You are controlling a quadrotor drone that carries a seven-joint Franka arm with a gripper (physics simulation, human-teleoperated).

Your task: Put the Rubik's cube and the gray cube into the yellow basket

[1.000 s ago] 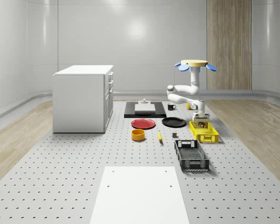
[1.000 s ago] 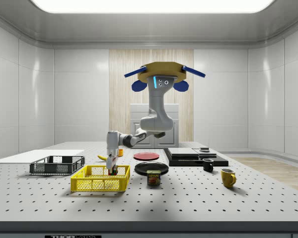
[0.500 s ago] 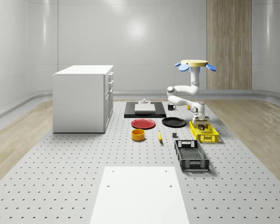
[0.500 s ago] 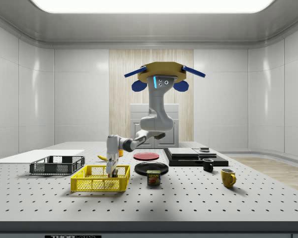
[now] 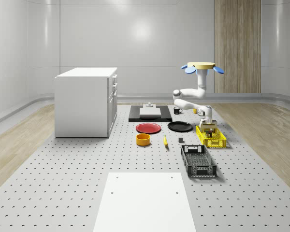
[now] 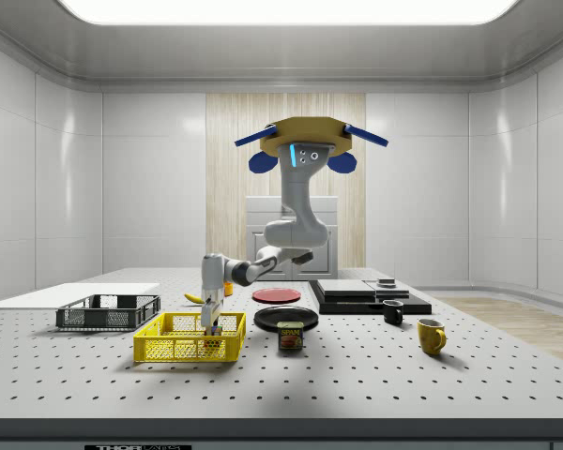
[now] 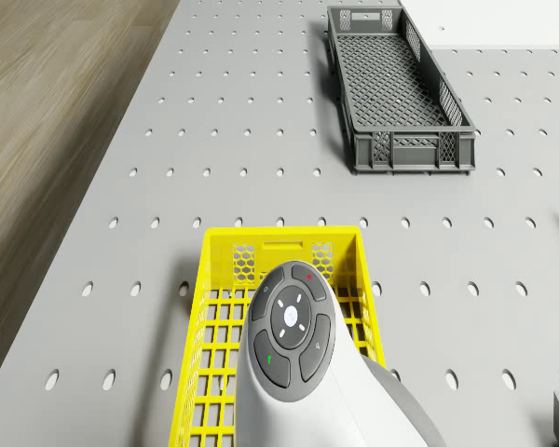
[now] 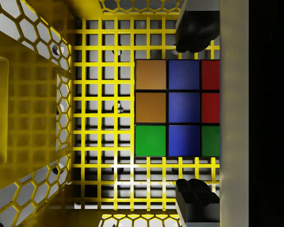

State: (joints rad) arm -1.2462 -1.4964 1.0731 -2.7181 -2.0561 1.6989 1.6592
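The drone (image 5: 201, 65) (image 6: 303, 141) hovers above the table behind the yellow basket (image 5: 217, 142) (image 6: 183, 349) (image 7: 279, 240), with its arm bent down into it. The gripper (image 5: 209, 126) (image 6: 210, 328) (image 8: 194, 116) is low inside the basket and open. Its black fingertips (image 8: 194, 35) stand on either side of the Rubik's cube (image 8: 168, 109), with a small gap at each. The cube lies on the basket's mesh floor, near the honeycomb wall (image 8: 33, 94). A grey-beige flat face (image 8: 234, 113) covers one edge of the cube; I cannot tell what it is.
A dark grey crate (image 5: 198, 162) (image 6: 108, 312) (image 7: 396, 79) lies just in front of the basket. Around it are a black plate (image 5: 180, 126), a red plate (image 5: 148, 128), an orange bowl (image 5: 143, 139), a can (image 6: 290, 336) and two mugs (image 6: 431, 336). A white cabinet (image 5: 87, 101) stands far left.
The arm has lowered the gripper deeper into the yellow basket. The drone has stayed in place.
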